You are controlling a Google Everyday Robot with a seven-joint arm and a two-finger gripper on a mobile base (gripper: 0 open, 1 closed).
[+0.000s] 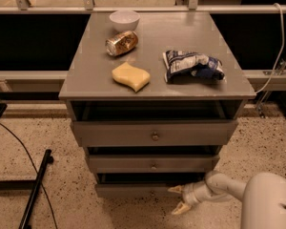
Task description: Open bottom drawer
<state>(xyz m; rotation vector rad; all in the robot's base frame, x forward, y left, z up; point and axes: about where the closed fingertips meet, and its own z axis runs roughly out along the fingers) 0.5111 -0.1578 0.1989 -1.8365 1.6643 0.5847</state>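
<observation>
I count three grey drawer fronts on the grey wooden cabinet (pixel 93 61). The slim grey bottom drawer (pixel 133 191) is the lowest one. My cream two-finger gripper (pixel 178 199) is low at its right end, fingers spread, holding nothing, upper tip just beside the panel. On top: one white bowl (pixel 124 19), one tipped metal can (pixel 121 43), one yellow sponge (pixel 130 76), one blue-white crinkled bag (pixel 193 66).

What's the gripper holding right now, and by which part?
Nothing. The gripper sits open, low by the right end of the bottom drawer, with nothing between its fingers.
</observation>
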